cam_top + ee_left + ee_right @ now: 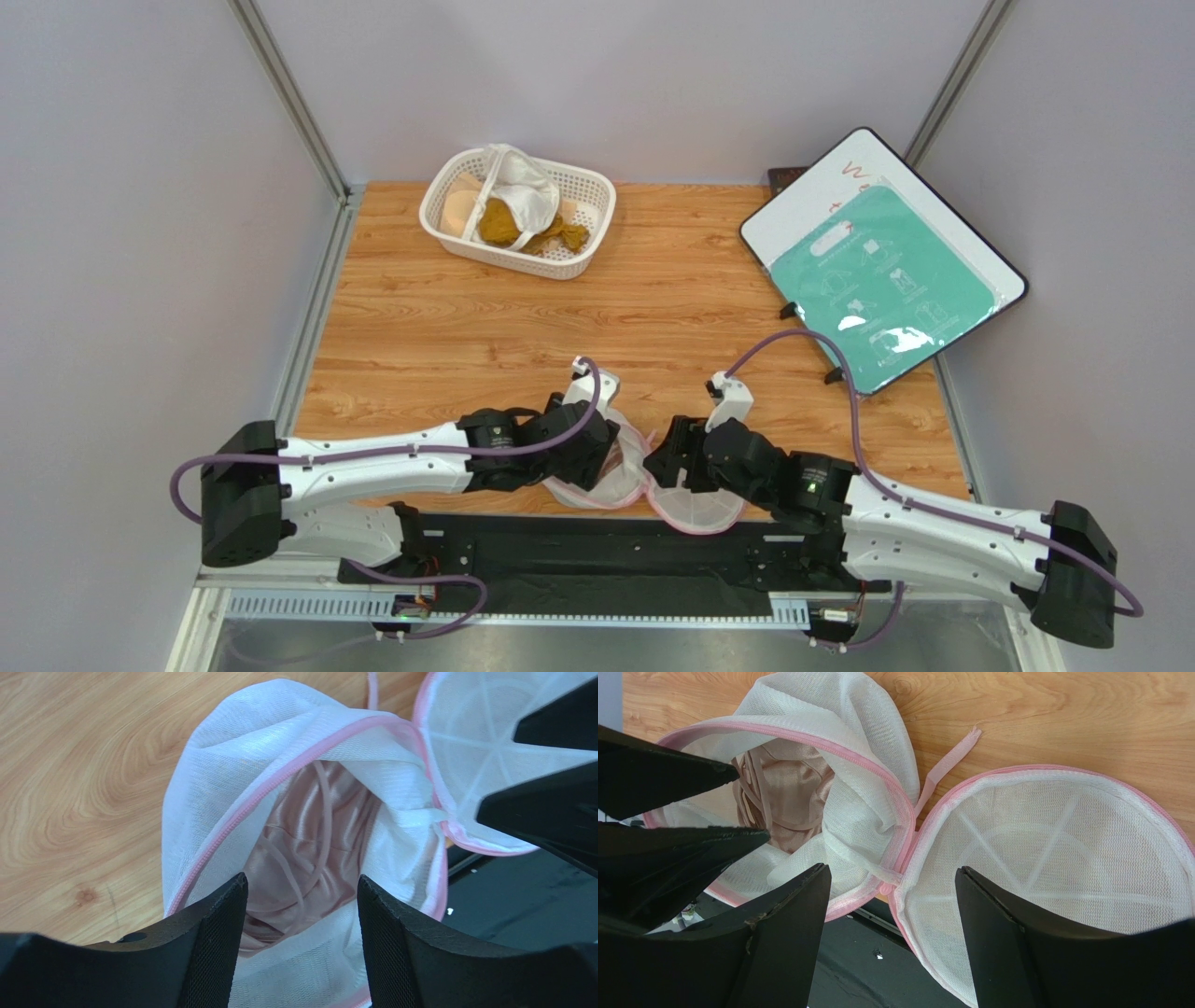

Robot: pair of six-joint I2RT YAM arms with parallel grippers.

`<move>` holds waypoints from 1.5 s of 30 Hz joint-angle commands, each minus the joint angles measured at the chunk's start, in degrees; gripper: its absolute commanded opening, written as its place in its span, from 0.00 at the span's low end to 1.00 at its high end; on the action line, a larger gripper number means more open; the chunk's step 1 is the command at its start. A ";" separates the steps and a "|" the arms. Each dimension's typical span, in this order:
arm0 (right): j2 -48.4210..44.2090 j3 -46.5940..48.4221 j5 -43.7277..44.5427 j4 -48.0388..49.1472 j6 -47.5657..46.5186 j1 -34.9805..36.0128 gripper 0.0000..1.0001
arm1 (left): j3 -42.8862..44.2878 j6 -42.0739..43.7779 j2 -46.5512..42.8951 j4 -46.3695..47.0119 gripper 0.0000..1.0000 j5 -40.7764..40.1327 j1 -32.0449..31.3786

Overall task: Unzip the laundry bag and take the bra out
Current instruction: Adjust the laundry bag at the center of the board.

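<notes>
The laundry bag (596, 492) lies unzipped at the table's near edge, its two pink-trimmed mesh halves spread side by side. The crumpled left half (231, 756) holds the mauve-pink bra (309, 840), straps showing. My left gripper (302, 882) hangs open just over that opening, its fingers either side of the bra and gripping nothing. The right half (1053, 854) lies flat and empty, ribs visible. Open too, my right gripper (892, 871) hovers over the join between the halves. In the right wrist view the bra (787, 791) sits beside the left arm's fingers (668, 777).
At the back left stands a white lattice basket (522, 210) with a mustard cloth and a white cloth. A teal-faced board (884, 280) leans at the back right. The bag overhangs the black base plate (589, 539) at the near edge.
</notes>
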 commanded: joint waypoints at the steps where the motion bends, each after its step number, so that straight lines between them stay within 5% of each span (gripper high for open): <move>1: -1.51 -0.48 1.47 0.35 0.69 0.42 0.72 | -0.67 -1.26 0.69 1.81 0.66 -3.28 1.43; 21: -2.04 -1.01 1.29 0.08 0.69 0.42 0.72 | -3.22 -0.47 7.98 10.26 0.55 -3.28 2.23; 27: -2.12 -1.45 1.11 -0.36 0.78 0.42 0.72 | -1.38 -0.82 10.01 7.71 0.13 -5.04 2.23; 30: -2.04 -2.06 0.41 -0.45 0.87 0.33 0.72 | -0.23 -0.21 8.43 7.18 0.00 -4.87 2.31; 45: -2.99 -1.19 -4.16 -1.58 -2.21 1.65 0.72 | -0.23 -0.11 -10.11 11.22 0.00 4.18 2.31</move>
